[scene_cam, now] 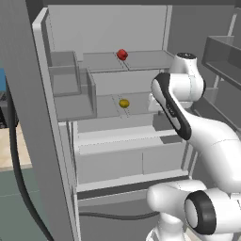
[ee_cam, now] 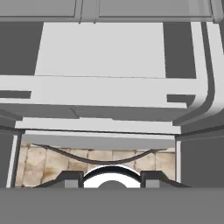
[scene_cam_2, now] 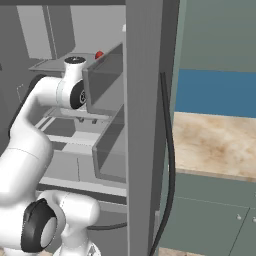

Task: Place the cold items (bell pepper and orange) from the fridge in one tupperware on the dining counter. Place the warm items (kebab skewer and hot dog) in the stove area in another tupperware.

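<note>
Fridge (scene_cam: 117, 141) stands open ahead of the base, grey inside, with its door (scene_cam: 28, 132) swung out at nine o'clock in the left base view and edge-on down the middle of the right base view. Shelves (scene_cam: 141, 61) cross the cabinet, and drawers sit below them. No brand, label or writing can be read anywhere.

Arm (scene_cam: 188, 117) rises at four o'clock in the left base view and bends up toward the middle shelf, its hand tucked behind the elbow. A wood-toned surface (scene_cam_2: 215, 142) lies at three o'clock in the right base view, beyond the door, with a blue wall above it.

Pepper (scene_cam: 122, 54), small and red, sits on the upper shelf at twelve o'clock; it also peeks over the door bin in the right base view (scene_cam_2: 99, 54). Orange (scene_cam: 124, 103), yellowish, sits on the shelf below, near centre, apart from the arm.

Fingers (ee_cam: 111, 178) show only as dark tips at six o'clock in the hand view, nothing between them; whether they stand wide or narrow I cannot tell.
</note>
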